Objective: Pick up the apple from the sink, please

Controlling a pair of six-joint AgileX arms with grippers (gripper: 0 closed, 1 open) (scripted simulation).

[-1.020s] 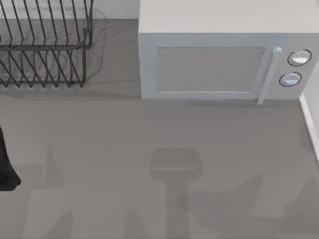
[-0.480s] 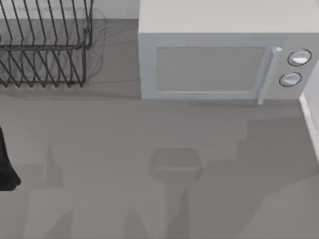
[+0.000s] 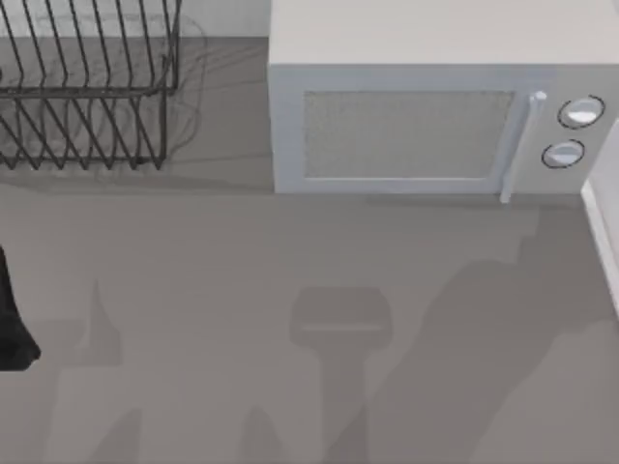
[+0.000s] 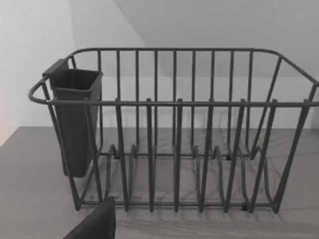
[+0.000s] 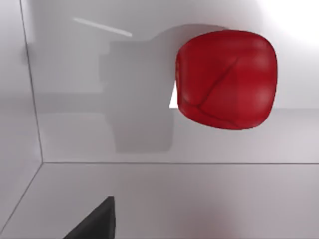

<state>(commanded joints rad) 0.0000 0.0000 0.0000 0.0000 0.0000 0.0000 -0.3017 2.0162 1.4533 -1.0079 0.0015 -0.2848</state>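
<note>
The apple [image 5: 227,79] lay on the pale floor of the sink [image 5: 149,194], close to one of its walls, and the right wrist view looked almost straight down on it. That put the right arm's pincer above the basin with the fruit ahead of it and off to one side of its line, not centred between the fingers. Only a dark finger tip [image 5: 94,221] of the right pincer poked into that view, so I could not tell whether it stood open or closed. The apple was round, with no long axis to line up on, so the approach seemed to turn on sideways offset alone.

In the top view the microwave [image 3: 416,116] sat at the far side of the tabletop [image 3: 242,251], the dish rack [image 3: 87,87] far left, and a white edge at the right looked like the sink's rim. The left arm [image 3: 12,319] waited at the left edge, its camera facing the dish rack and its cutlery cup [image 4: 75,119]; a dark tip [image 4: 97,224] was all I saw of its pincer, its state unreadable too. The right arm was plainly the nearer one.
</note>
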